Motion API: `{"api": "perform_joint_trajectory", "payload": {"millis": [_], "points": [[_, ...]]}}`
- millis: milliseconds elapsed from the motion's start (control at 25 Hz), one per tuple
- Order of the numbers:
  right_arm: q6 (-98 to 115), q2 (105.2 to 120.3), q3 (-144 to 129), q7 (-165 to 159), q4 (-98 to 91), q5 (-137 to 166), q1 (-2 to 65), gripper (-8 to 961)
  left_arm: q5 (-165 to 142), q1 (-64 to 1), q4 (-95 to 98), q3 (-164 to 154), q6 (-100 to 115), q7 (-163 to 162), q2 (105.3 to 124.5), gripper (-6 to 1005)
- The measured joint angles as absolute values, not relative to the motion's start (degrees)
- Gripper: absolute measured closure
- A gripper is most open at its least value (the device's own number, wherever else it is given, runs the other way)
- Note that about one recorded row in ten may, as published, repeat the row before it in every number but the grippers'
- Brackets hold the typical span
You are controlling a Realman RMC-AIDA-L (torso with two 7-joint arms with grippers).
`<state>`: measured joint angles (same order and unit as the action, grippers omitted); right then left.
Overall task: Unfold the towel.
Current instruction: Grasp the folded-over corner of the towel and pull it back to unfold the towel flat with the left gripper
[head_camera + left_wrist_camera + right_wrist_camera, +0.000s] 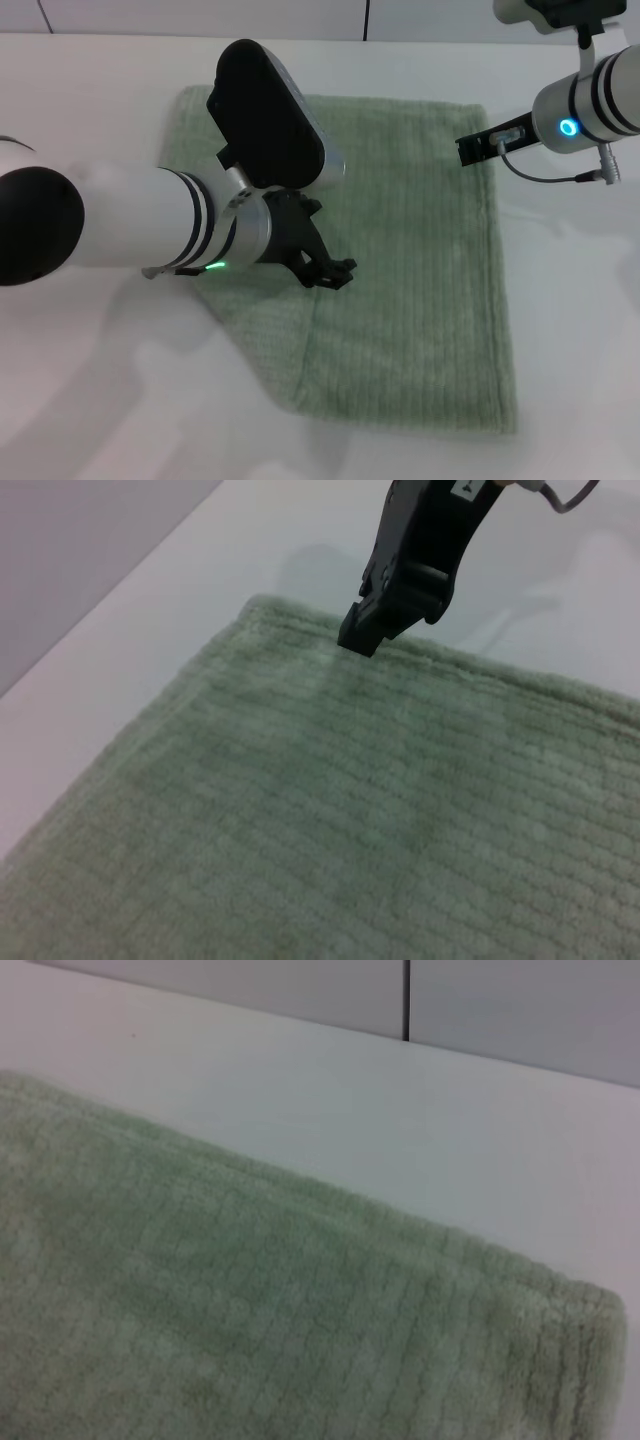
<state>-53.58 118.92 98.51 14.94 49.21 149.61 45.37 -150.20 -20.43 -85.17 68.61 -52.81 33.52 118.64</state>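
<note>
Smooth white table (90, 110) under pale sage-green towel (420, 270); terry pile with fine ribbed lines, thick hemmed edges, near-left corner slanting inward; left gripper (325, 268) over towel's middle, black fingers widely parted, holding nothing; right gripper (478, 146) at towel's far right corner, tips together, grip on cloth unclear.
</note>
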Motion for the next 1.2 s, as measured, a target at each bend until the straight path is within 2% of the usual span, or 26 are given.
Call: {"api": "perform_joint_trajectory", "payload": {"millis": [1200], "points": [[-50.71,118.91,97.46,14.94,44.82,148.50,46.32,951,-150.21,-22.83,-80.91,68.41,-52.30,33.58,118.66,277]]}}
